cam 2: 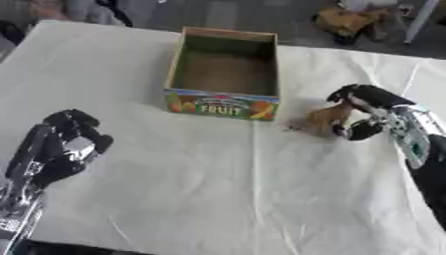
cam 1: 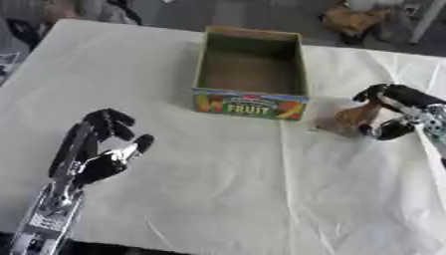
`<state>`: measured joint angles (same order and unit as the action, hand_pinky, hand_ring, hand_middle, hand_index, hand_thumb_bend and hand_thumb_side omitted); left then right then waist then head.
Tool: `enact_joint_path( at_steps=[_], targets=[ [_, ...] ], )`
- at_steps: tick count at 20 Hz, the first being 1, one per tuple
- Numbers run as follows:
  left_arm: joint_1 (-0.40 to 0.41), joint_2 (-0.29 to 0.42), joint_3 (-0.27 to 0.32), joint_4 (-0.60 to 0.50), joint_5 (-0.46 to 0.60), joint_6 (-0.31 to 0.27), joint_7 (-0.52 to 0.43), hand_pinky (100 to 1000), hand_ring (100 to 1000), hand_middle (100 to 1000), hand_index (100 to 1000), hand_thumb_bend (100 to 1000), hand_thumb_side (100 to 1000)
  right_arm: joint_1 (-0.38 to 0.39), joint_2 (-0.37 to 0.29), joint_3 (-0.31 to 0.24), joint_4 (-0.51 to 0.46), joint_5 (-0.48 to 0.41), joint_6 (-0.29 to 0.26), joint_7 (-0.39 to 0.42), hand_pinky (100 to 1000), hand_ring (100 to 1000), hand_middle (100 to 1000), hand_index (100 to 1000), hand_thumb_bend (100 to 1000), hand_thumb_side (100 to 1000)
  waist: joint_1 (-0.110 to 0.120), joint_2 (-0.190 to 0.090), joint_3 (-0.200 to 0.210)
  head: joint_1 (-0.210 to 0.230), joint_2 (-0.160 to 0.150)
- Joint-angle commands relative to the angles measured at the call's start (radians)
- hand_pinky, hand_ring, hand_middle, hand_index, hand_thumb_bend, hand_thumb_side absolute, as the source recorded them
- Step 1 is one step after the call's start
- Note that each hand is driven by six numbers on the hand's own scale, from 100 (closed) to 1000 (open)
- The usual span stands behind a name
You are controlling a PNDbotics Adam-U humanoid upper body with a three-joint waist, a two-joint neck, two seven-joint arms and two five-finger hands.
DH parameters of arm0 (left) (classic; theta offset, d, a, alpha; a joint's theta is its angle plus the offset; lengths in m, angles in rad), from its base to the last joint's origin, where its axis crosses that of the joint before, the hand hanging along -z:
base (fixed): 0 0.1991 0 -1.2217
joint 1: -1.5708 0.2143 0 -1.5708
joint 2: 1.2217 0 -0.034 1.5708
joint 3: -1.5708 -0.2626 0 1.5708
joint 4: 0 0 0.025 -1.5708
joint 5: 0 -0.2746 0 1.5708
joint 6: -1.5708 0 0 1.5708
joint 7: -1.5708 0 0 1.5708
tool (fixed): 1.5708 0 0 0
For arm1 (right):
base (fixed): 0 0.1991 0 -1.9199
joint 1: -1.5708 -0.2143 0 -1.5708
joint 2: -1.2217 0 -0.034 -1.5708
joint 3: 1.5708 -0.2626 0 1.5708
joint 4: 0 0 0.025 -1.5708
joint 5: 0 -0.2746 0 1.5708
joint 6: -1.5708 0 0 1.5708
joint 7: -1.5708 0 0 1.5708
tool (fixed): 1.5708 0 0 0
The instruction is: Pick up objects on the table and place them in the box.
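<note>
While left hand (cam 1: 96, 149) idles, right hand (cam 2: 366, 112) curled around brown object (cam 2: 327, 119)

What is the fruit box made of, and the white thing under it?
The box looks like cardboard: dull green inside walls, thin flat sides, a printed picture strip in front. The table cover looks like cloth or thin sheet, matte white, with creases and folds.

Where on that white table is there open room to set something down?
The cloth between the left hand and the right hand, in front of the fruit box, is bare. It is taken up only where the right hand closes on a brown object beside the box.
</note>
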<state>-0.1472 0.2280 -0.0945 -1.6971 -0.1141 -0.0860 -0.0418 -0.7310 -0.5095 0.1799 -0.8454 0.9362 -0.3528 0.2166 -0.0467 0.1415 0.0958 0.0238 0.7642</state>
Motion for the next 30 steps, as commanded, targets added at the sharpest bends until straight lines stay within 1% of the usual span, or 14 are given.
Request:
enact_joint_path(
  at_steps=[1, 3, 6, 9, 12, 13, 15, 18, 23, 30],
  targets=[
    [-0.011, 0.004, -0.003, -0.014, 0.003, -0.001, -0.003, 554, 508, 535, 593, 653, 366, -0.024, -0.013, -0.007, -0.001, 0.03, 0.0, -0.019, 862, 808, 648, 793, 270, 100, 0.001, -0.015, 0.001, -0.002, 0.006],
    [-0.011, 0.003, -0.003, -0.014, 0.003, -0.001, -0.003, 554, 508, 535, 593, 653, 365, -0.025, -0.009, -0.008, 0.002, 0.042, -0.001, -0.031, 853, 793, 598, 749, 267, 100, 0.001, -0.016, 0.001, -0.002, 0.006],
    [-0.011, 0.003, -0.002, -0.014, 0.003, -0.001, -0.002, 554, 508, 535, 593, 653, 365, -0.025, -0.003, -0.007, 0.005, 0.056, -0.004, -0.048, 837, 756, 504, 645, 257, 100, 0.001, -0.016, 0.001, -0.003, 0.006],
    [-0.011, 0.003, -0.003, -0.014, 0.003, -0.001, -0.003, 554, 508, 535, 593, 654, 365, -0.024, 0.003, -0.008, 0.007, 0.066, -0.004, -0.066, 825, 723, 451, 572, 238, 100, 0.002, -0.017, 0.0, -0.003, 0.006],
    [-0.011, 0.002, -0.003, -0.014, 0.003, -0.001, -0.003, 553, 507, 534, 593, 653, 365, -0.023, 0.008, -0.008, 0.011, 0.073, -0.004, -0.08, 809, 684, 393, 502, 194, 100, 0.002, -0.017, 0.0, -0.004, 0.006],
    [-0.011, 0.002, -0.003, -0.014, 0.003, -0.001, -0.002, 553, 507, 534, 593, 653, 366, -0.023, 0.009, -0.009, 0.011, 0.074, -0.004, -0.085, 800, 671, 377, 486, 168, 100, 0.003, -0.017, 0.0, -0.004, 0.006],
    [-0.011, 0.002, -0.003, -0.014, 0.003, -0.001, -0.003, 554, 507, 534, 593, 654, 365, -0.023, 0.011, -0.01, 0.012, 0.075, -0.003, -0.095, 783, 645, 351, 458, 144, 100, 0.003, -0.017, 0.001, -0.004, 0.006],
    [-0.011, 0.002, -0.002, -0.014, 0.003, -0.001, -0.002, 553, 507, 534, 593, 654, 365, -0.023, 0.01, -0.012, 0.009, 0.071, 0.0, -0.111, 765, 617, 322, 431, 100, 100, 0.004, -0.017, 0.001, -0.003, 0.006],
    [-0.011, 0.002, -0.002, -0.014, 0.003, -0.001, -0.002, 554, 506, 534, 593, 654, 365, -0.028, -0.006, -0.016, -0.026, 0.045, 0.009, -0.135, 752, 595, 304, 417, 100, 100, 0.004, -0.018, -0.001, -0.001, 0.006],
    [-0.01, 0.005, -0.002, -0.014, 0.002, -0.001, -0.002, 553, 506, 534, 592, 654, 365, -0.067, -0.049, -0.008, -0.124, -0.003, 0.021, -0.107, 754, 593, 301, 416, 100, 100, 0.002, -0.02, -0.003, 0.001, 0.006]
  ],
)
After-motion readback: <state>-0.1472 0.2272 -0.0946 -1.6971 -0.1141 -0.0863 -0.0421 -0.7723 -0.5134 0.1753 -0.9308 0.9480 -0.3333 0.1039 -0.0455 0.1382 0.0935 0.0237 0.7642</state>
